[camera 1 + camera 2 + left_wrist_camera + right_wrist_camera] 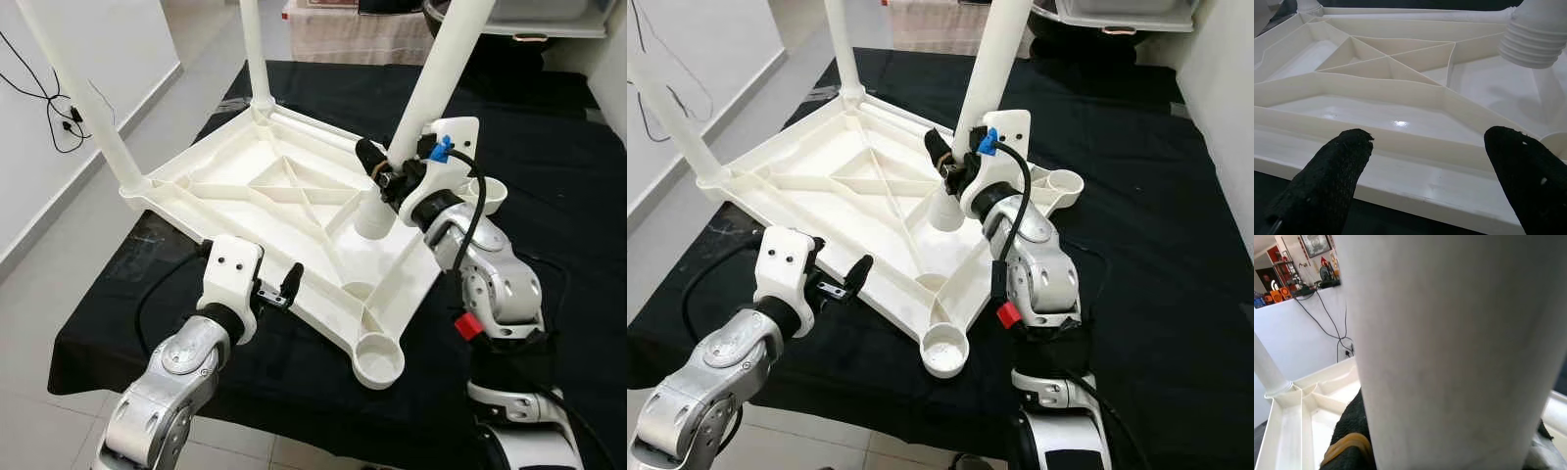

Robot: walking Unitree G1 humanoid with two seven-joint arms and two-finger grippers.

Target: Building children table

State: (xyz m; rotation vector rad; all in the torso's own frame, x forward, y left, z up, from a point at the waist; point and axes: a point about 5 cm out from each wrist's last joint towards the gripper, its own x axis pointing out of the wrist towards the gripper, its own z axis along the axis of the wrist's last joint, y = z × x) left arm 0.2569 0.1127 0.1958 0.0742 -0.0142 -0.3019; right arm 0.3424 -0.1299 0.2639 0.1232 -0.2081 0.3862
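Two legs (pixel 93 108) already stand in the far corners of the upturned top (pixel 284 211), which lies underside up on the black cloth (pixel 549 137). We hold a third leg (pixel 436 83) in the right gripper (pixel 387 176), its fingers closed around the lower shaft just above the threaded end (pixel 374 217). That end hangs tilted over the inner ribs of the top, not yet in a socket. Our left gripper (pixel 277 291) sits at the near rim with its fingers spread wide and nothing between them, close to the edge; we cannot tell whether it touches.

We judge the step in hand to be seating this leg. Two sockets look free: the near corner socket (pixel 378 360) and the right corner socket (pixel 487 193). To do it well we bring the leg upright first, since a tilted thread will likely cross or jam. Then we centre the threaded end over the chosen socket before lowering, and turn without pushing sideways. Pinching the rim with the left gripper should keep the light top from sliding or spinning on the cloth.
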